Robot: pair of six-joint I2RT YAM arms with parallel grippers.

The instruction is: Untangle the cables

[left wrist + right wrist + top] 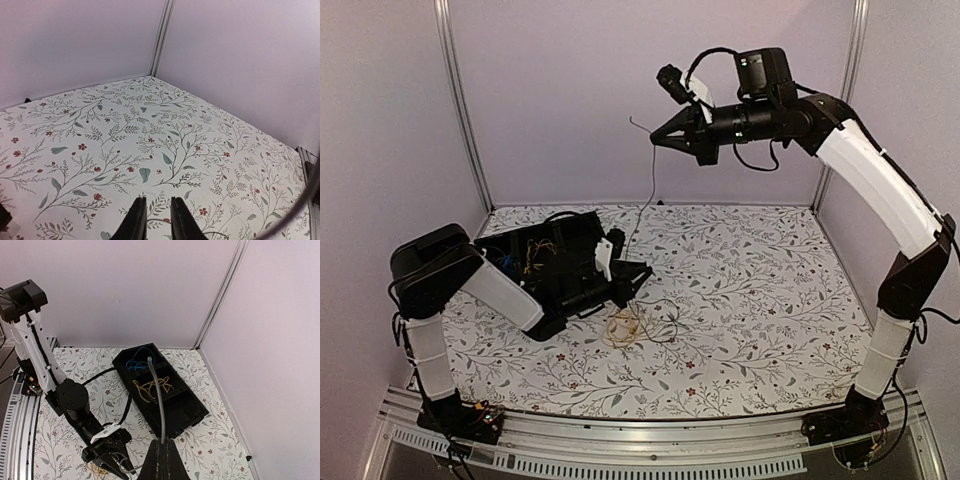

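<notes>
From above: high up, clamped tight in the right claw (654,136), a thin grey wire (652,180) dangling below; just beside the low left claw (638,279), a yellow tangle (625,326) on the table (760,300). Left wrist: fingers (134,220) narrowly parted, nothing between. Right wrist: beyond the shut claw, a tray (199,413) with blue wires (134,364) and yellow wires (150,387).

Floral table (750,300) with cables (625,326), black tray (186,411)

Matt floral cloth (750,300), matt black plastic tray (189,409); smooth grey cable (160,405)
</notes>
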